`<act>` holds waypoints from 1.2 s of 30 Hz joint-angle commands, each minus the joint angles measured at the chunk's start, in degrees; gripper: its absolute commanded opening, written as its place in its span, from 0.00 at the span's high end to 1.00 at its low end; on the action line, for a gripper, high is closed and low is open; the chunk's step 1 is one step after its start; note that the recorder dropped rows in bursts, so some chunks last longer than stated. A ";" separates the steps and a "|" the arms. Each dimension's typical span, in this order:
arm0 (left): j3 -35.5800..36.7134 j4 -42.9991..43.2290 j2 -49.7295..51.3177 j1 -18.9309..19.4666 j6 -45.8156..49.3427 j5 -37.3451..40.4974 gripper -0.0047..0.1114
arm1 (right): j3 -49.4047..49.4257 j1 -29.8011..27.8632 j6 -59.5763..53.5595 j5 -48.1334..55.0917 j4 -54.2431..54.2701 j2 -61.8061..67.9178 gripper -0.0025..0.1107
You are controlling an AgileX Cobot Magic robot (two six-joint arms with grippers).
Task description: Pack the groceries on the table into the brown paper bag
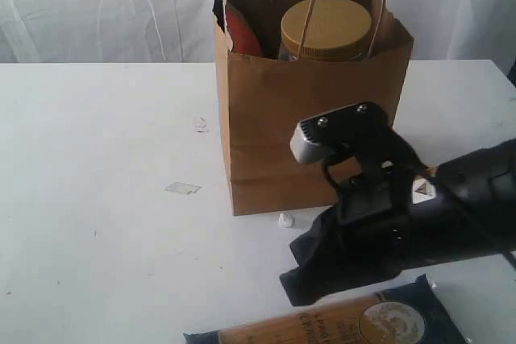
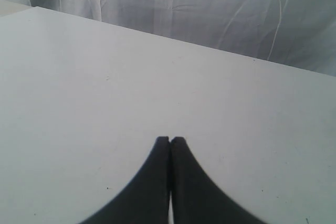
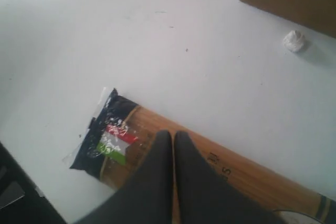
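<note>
**Brown paper bag part-filled, one packet out on the table**

The brown paper bag (image 1: 306, 134) stands upright on the white table (image 1: 97, 199), just beyond the right gripper (image 3: 173, 136). Only the exterior view looks into its mouth. A clear jar with tan lid (image 1: 326, 28) sits high inside, with an orange-brown pouch (image 1: 242, 34) tucked beside it at the far side from the jaws.

The right wrist view gives what that view half hides. The long dark-blue-and-tan packet (image 3: 126, 140) lies flat directly beneath the right jaws, which are pressed together tip to tip with nothing between them. The tips are well above the wrapper. A small white bit (image 3: 294, 40) lies between those jaws and the bag's bottom corner.

The left gripper (image 2: 170, 140) appears only in its own wrist view. Its jaws are closed flat against each other and empty, with bare tabletop ahead of them and a pale curtain (image 2: 210, 9) beyond the table's edge.
</note>
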 commanded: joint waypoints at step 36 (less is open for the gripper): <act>0.14 0.53 -0.27 -0.42 0.14 -0.35 0.96 | -9.29 -2.75 6.70 -27.83 -1.87 33.13 0.49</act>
